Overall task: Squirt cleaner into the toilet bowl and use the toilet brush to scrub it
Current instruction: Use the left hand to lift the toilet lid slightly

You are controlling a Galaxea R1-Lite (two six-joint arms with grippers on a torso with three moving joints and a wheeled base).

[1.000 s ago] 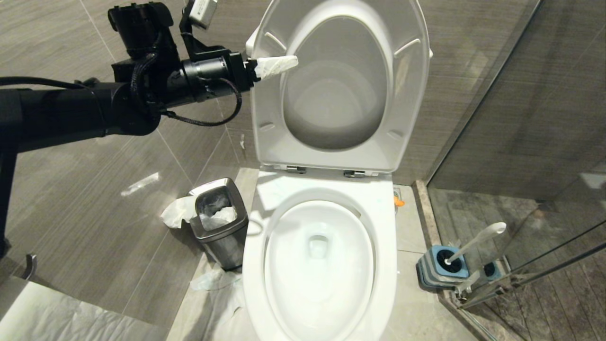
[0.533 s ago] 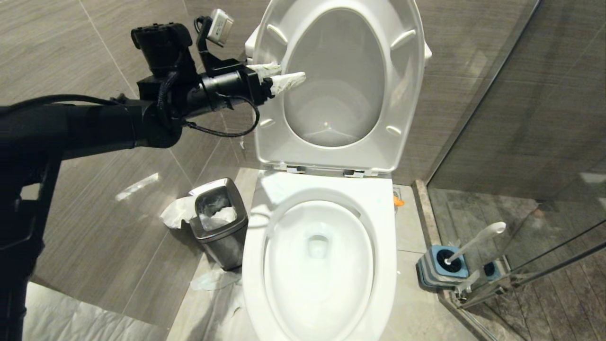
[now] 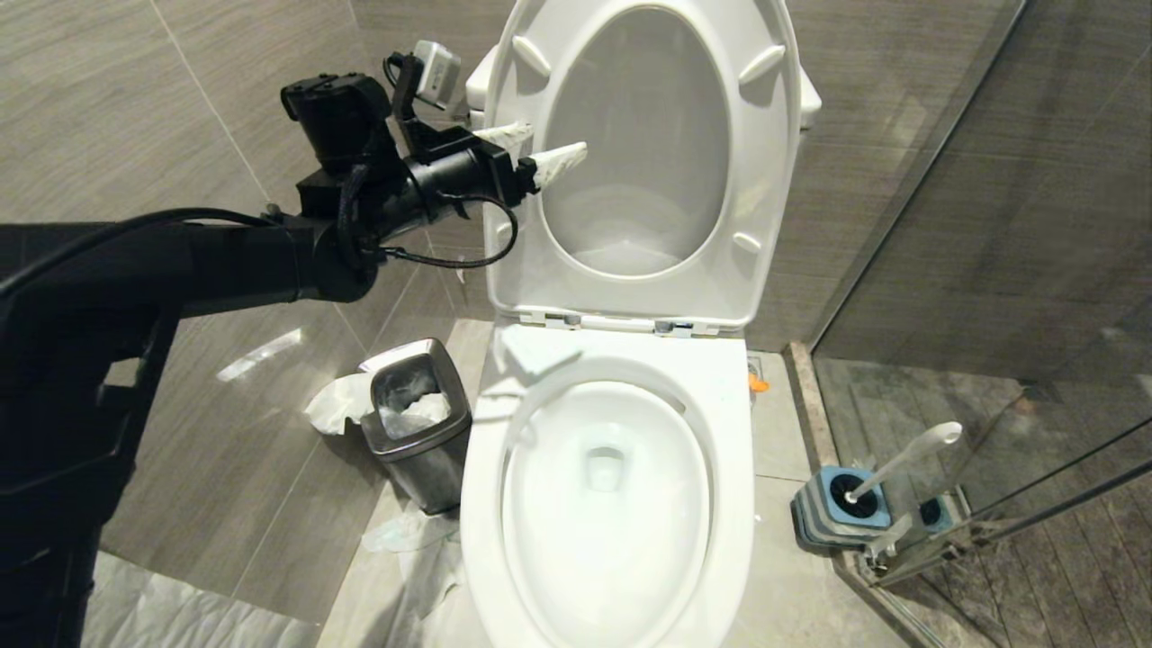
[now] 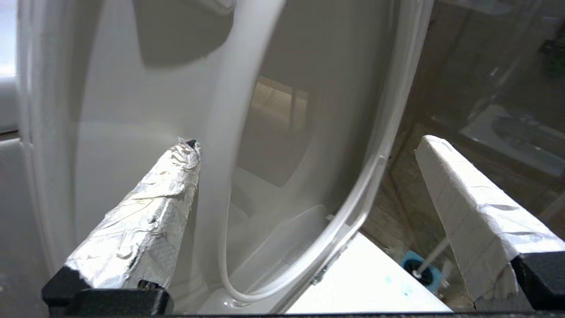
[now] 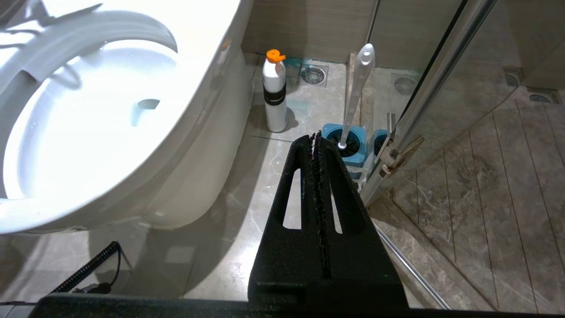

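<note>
The toilet bowl lies uncovered, seat raised.
Left gripper, jaws wide and empty, should clear the seat gently; right gripper closed, empty.

- The grey tiled floor carries everything.
- The toilet bowl stands on it at centre.
- A small steel bin sits just beside the bowl, crumpled white paper by it.
- A blue-and-grey holder with the toilet brush stands by the glass door.
- A white cleaner bottle with an orange cap stands near the bowl's base.
</note>
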